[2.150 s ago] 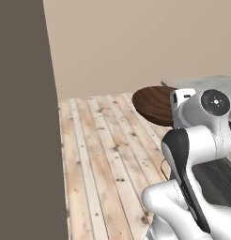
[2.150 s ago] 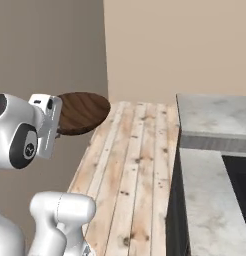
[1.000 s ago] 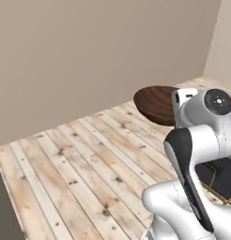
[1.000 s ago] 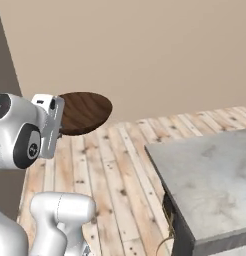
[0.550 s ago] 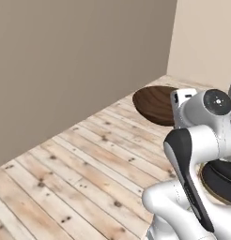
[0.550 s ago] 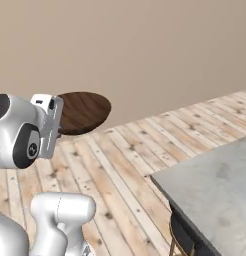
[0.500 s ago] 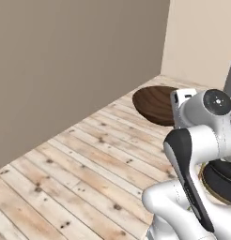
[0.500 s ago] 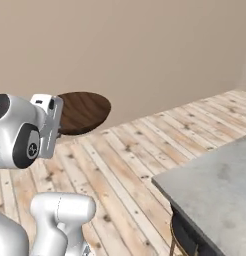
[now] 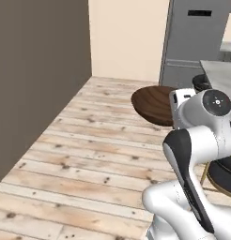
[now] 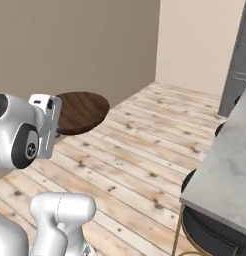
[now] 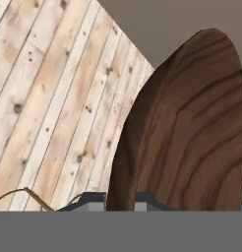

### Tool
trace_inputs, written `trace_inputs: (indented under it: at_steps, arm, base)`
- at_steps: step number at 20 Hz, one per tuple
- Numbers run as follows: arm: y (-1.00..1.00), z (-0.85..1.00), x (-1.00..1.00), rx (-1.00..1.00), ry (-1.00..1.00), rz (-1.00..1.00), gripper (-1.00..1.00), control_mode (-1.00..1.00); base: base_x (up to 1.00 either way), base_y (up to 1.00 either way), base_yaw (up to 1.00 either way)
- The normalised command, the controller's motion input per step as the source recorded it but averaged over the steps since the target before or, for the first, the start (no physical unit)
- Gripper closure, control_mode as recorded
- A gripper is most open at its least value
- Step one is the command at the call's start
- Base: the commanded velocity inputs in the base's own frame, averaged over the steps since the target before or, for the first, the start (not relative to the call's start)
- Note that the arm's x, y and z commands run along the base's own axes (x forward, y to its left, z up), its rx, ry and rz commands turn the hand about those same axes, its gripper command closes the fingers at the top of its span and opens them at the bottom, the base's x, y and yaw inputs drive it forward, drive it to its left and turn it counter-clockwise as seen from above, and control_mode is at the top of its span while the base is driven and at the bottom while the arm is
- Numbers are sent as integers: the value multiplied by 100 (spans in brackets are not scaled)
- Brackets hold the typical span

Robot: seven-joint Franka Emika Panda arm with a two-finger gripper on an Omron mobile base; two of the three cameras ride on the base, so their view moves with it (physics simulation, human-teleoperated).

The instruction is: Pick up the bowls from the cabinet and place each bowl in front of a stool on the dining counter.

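- wooden bowl [image 9: 154,104]: near side hidden behind the white hand in both base views; cut off at right edge in hand view
- gripper [image 11: 120,201]: fingers barely show, bowl rim covers the gap
- stool [image 10: 207,227]: mostly under dining counter [image 10: 230,160], cut by frame bottom
- counter runs off right edge

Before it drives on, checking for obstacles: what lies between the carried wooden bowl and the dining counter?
Bare plank floor between wooden bowl and dining counter, in the right base view.
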Motion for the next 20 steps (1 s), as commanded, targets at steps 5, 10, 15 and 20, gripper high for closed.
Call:
trace_inputs:
  at_steps: [5, 10, 15, 20]
  arm:
    - [0, 0, 0, 0, 0, 0, 100, 100]
    - [0, 0, 0, 0, 0, 0, 100, 100]
    - [0, 0, 0, 0, 0, 0, 100, 100]
    - [0, 0, 0, 0, 0, 0, 100, 100]
  base:
    - [88, 59, -82]
    - [72, 47, -87]
    - [41, 34, -95]
    - [37, 34, -94]
